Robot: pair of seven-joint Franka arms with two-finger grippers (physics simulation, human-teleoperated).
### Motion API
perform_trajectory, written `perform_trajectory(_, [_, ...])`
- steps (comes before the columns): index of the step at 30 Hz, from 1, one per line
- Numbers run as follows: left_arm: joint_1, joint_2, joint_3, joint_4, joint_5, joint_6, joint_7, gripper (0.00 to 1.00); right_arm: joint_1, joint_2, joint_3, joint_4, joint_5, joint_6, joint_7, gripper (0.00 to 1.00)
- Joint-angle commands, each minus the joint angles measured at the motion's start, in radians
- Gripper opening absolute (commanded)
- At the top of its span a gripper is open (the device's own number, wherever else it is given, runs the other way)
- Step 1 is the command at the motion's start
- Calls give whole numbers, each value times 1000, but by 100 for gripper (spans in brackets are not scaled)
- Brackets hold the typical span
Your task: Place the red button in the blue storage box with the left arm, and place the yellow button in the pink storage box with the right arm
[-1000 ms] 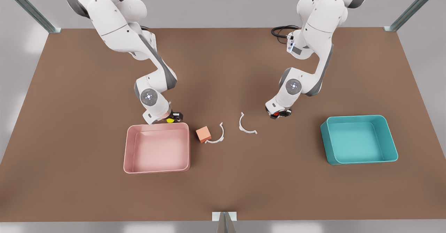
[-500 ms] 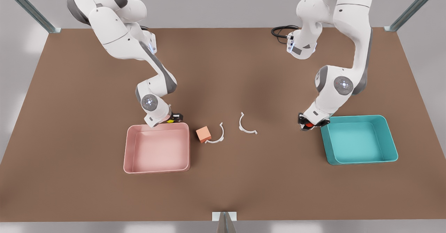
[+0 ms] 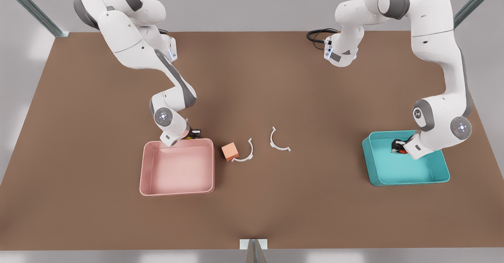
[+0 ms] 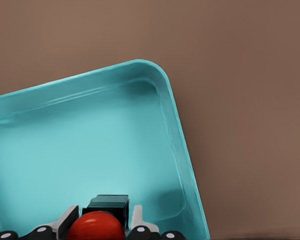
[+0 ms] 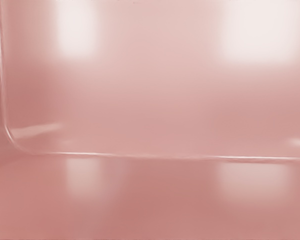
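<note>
While the left tool [image 3: 398, 147] hangs inside the shallow teal-blue plastic storage box [image 3: 440, 175], its fingers [image 4: 68, 225] are clamped on the tiny red button [image 4: 96, 226], a round glossy cap on a black squarish base. At the far rim of the pale pink plastic storage box [image 3: 177, 192], the right tool [image 3: 191, 134] carries the yellow button [image 3: 190, 136]; how firmly it grips, I cannot tell. Both boxes rest well apart on the brown desk [image 3: 252, 212].

The red button [image 4: 96, 226] is cut off at the left wrist view's edge, between the left gripper's [image 4: 97, 231] fingers. In the front view the right gripper [image 3: 192, 133] sits mostly behind its wrist; its fingers and the yellow button cannot be made out.
</note>
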Motion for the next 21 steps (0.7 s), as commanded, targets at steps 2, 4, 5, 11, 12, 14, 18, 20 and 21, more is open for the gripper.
perform_trajectory(2, [0,12,0,6,-24,-20,447,100,-3,-2,0,0,-15,-2,-138,36])
perform_trajectory(4, [-3,6,0,16,-24,-20,404,100,2,-18,-14,-13,-15,-5,-160,36])
perform_trajectory(5, [-13,-13,-3,29,-25,-20,307,100,2,-19,-19,-24,-15,-4,-165,36])
perform_trajectory(11, [-194,-83,-5,321,-13,-279,-492,100,1,-67,-25,-115,-15,38,-177,36])
perform_trajectory(12, [-199,-99,-5,375,-11,-364,-497,100,-1,-77,-25,-124,-15,38,-177,36])
perform_trajectory(14, [-202,-187,-15,383,48,-425,-503,100,-9,-102,-25,-131,-15,33,-180,36])
perform_trajectory(18, [-208,-192,-69,449,82,-505,-587,100,-15,-126,-23,-92,-15,-62,-185,37])
perform_trajectory(20, [-207,-191,-67,466,81,-507,-589,100,-13,-134,-43,-79,-16,-102,-230,37])
perform_trajectory(21, [-208,-188,-69,467,79,-510,-589,100,-12,-142,-57,-84,-16,-102,-238,37])
